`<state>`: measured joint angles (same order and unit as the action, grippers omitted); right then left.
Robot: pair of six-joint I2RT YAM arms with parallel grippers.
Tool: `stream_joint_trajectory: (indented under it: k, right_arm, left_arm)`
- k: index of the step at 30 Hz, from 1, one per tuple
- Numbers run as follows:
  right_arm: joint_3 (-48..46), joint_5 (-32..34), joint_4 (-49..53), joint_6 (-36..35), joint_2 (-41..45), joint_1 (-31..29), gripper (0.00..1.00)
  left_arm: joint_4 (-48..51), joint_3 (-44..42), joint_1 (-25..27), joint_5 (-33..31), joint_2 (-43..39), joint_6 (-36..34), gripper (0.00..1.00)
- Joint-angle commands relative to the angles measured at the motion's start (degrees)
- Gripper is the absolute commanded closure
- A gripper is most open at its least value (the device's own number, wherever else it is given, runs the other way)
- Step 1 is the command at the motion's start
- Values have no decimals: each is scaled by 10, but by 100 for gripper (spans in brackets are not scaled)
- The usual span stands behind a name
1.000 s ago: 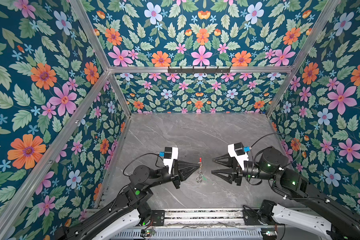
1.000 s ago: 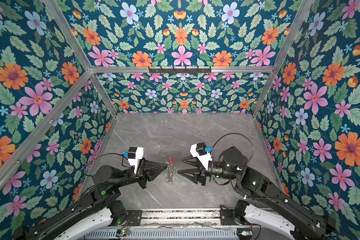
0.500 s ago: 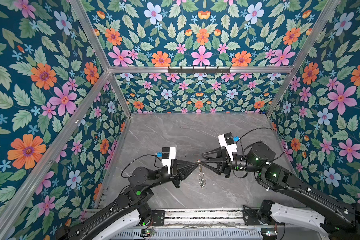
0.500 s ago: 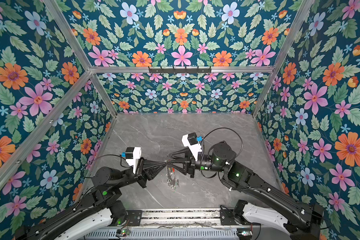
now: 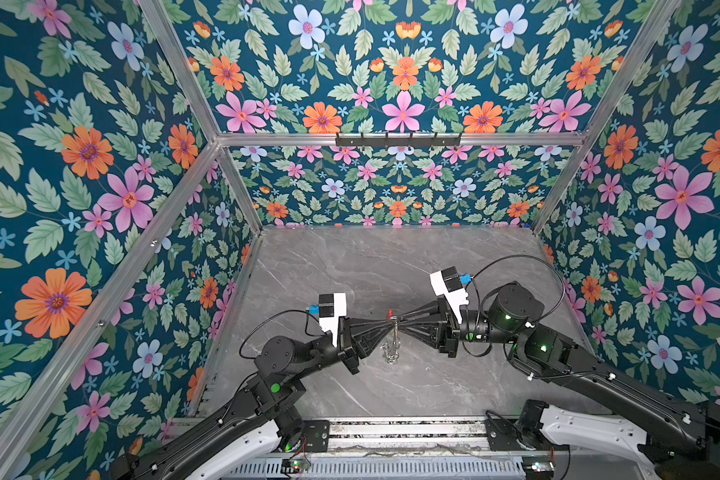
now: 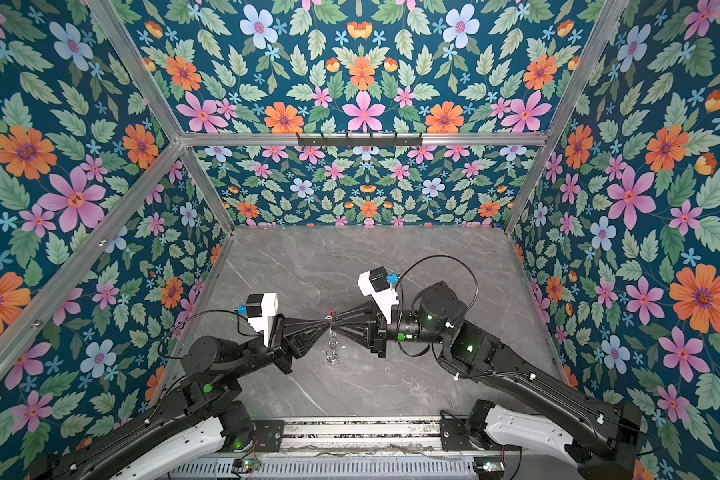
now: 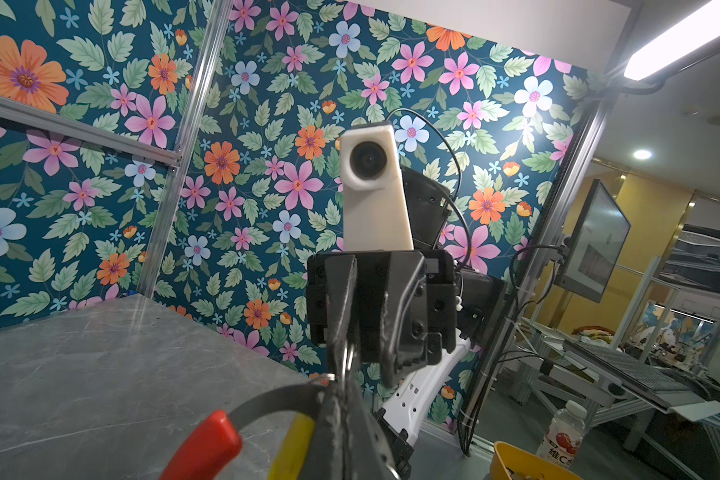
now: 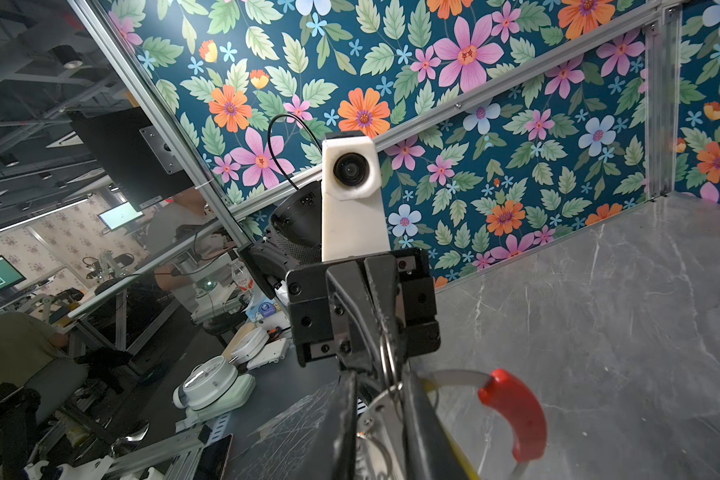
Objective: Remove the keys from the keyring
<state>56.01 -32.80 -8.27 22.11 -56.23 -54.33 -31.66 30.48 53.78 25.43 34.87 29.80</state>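
The left fingers (image 7: 346,432) clamp shut on the large flat grey red-sleeved metal keyring (image 7: 267,404) above the grey marble desk (image 5: 391,266), small silver keys (image 5: 391,353) dangling; the right fingers (image 8: 420,422), nearly closed, grip uncertain, should pinch one wire loop (image 8: 387,353) squarely before pulling steadily.

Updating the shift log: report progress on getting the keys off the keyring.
Done: left gripper holds the keyring up. In hand: right gripper reaches the ring from the opposite side; its grip is unclear. Left: the keys hang below, none removed.
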Motion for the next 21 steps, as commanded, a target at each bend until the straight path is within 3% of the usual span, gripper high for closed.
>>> stream_joint_trajectory:
  k: [1, 8, 12, 18, 21]
  right_arm:
    - [-3, 1, -8, -2, 1, 0, 86]
    - [-2, 12, 0, -7, 3, -1, 100]
    - [-4, 19, 6, -7, 7, -1, 100]
    - [-1, 18, 35, -13, 13, 8, 100]
    - [5, 6, 66, -20, 18, 19, 100]
  left_arm:
    - [-19, 1, 0, -8, 0, -3, 100]
    - [-24, 1, 0, 1, 6, 3, 100]
    - [-21, 1, 0, 2, 6, 7, 100]
    - [3, -2, 0, -10, -10, 14, 63]
    - [47, 0, -1, -25, -37, 8, 53]
